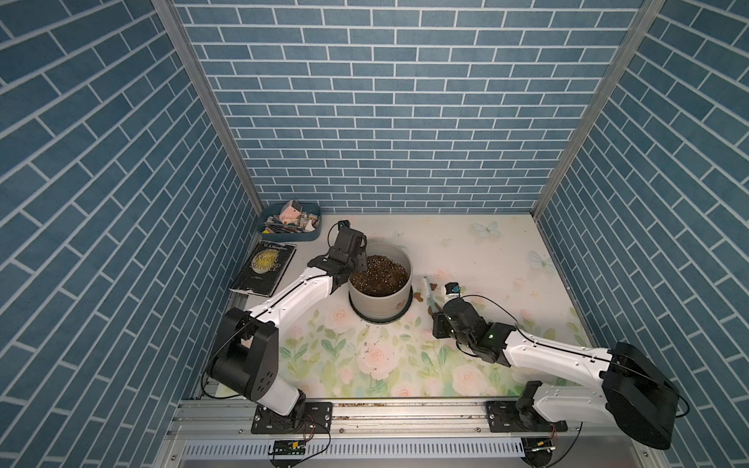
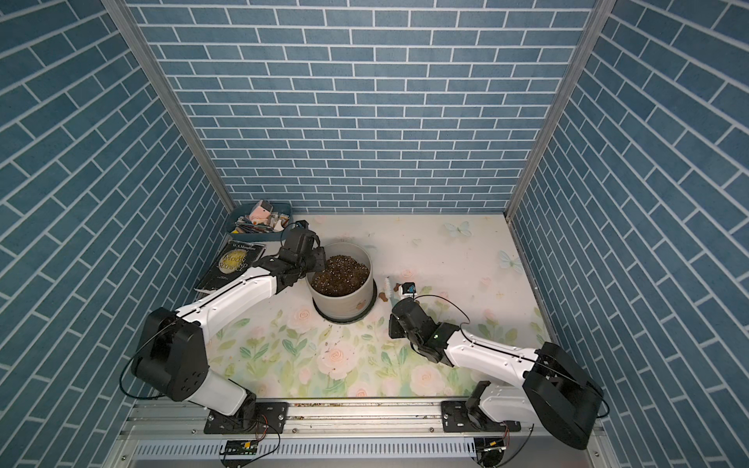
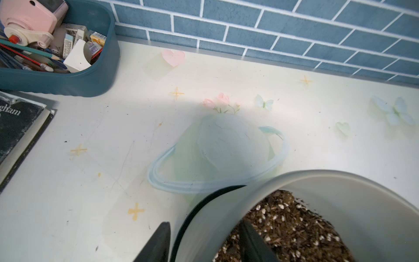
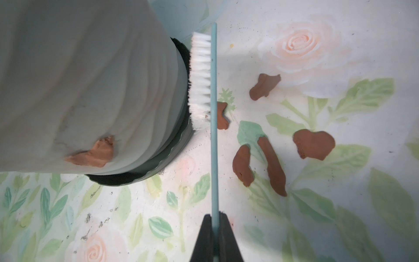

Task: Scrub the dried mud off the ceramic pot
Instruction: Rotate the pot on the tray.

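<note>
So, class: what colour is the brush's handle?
Light blue; the brush handle shows best in the right wrist view.

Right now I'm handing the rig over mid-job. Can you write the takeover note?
Left pincer: open, straddling the pot wall, one finger in the soil, one outside; not clamped.
Right pincer: shut on the brush handle; bristles clear of the pot, a little to its right.
Done: five mud flakes lie loose on the mat beside the pot.
Left: one mud patch still sticks to the pot wall, away from the bristles. Bring the brush to it, probably after steadying the pot again.
</note>
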Motion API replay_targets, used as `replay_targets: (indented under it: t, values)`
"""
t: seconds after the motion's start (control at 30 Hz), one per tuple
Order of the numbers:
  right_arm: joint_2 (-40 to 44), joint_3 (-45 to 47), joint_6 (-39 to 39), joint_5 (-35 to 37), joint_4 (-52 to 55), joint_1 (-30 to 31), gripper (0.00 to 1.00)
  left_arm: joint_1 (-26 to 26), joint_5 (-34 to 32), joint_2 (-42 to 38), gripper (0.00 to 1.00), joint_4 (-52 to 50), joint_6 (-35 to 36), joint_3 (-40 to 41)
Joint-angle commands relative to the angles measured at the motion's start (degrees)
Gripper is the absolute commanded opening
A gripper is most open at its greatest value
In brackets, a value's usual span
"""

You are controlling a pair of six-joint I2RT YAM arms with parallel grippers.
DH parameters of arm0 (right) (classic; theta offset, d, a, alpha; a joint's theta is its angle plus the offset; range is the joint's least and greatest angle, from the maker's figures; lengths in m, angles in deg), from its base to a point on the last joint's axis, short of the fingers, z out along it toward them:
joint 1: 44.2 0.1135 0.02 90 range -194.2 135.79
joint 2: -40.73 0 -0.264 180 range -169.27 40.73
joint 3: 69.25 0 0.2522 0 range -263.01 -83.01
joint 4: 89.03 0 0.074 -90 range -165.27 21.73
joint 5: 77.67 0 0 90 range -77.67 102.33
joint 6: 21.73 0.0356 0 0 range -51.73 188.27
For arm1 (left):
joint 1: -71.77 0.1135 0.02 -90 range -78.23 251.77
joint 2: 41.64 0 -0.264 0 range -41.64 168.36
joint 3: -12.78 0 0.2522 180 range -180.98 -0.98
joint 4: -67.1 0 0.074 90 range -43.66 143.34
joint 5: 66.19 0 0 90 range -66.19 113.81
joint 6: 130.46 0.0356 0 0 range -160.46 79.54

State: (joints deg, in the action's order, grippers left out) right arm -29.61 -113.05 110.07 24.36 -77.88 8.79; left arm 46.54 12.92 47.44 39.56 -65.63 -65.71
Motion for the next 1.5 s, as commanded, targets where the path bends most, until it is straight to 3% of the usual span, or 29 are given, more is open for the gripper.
replay_targets:
  t: [0.0, 0.2, 0.47, 0.7, 0.73, 0.83, 1.0, 1.23, 1.47]
  values:
    - [1.4, 0.8, 1.7, -0.4, -1.8, 0.4, 0.0, 0.3, -1.6, 0.0, 0.45, -0.3, 0.1, -0.6]
    - [1.9, 0.8, 1.8, -0.2, -1.8, 0.4, 0.0, 0.3, -5.4, -2.5, 0.26, -3.8, -0.7, 1.1]
    - [2.6, 1.4, 2.3, 0.0, -2.0, 0.4, 0.0, 0.3, -5.5, -8.7, 0.0, -7.8, -2.5, 4.8]
    - [3.0, 1.6, 3.2, 0.6, -2.0, 2.2, 0.0, 0.2, 1.4, -14.0, 0.0, -6.2, -4.8, 10.1]
    - [2.8, 1.6, 3.3, 0.8, -2.0, 2.6, 0.0, 0.2, 2.7, -14.5, 0.04, -5.2, -5.1, 10.8]
    - [2.3, 1.6, 3.8, 1.5, -2.0, 3.8, 0.0, 0.3, 3.9, -15.0, 0.32, -3.1, -5.6, 11.5]
    - [1.4, 1.4, 4.2, 2.0, -2.1, 4.8, 0.0, 0.6, 2.1, -12.7, 0.48, -2.1, -5.1, 9.0]
    - [-1.0, 0.8, 5.4, 1.9, -2.2, 5.2, 0.0, 1.8, 1.0, -9.8, 0.52, 0.2, -4.1, 7.2]
    - [-3.0, -0.3, 6.8, 1.8, -1.7, 5.2, 0.0, 3.3, 1.3, -9.1, 0.38, 1.2, -3.9, 8.1]
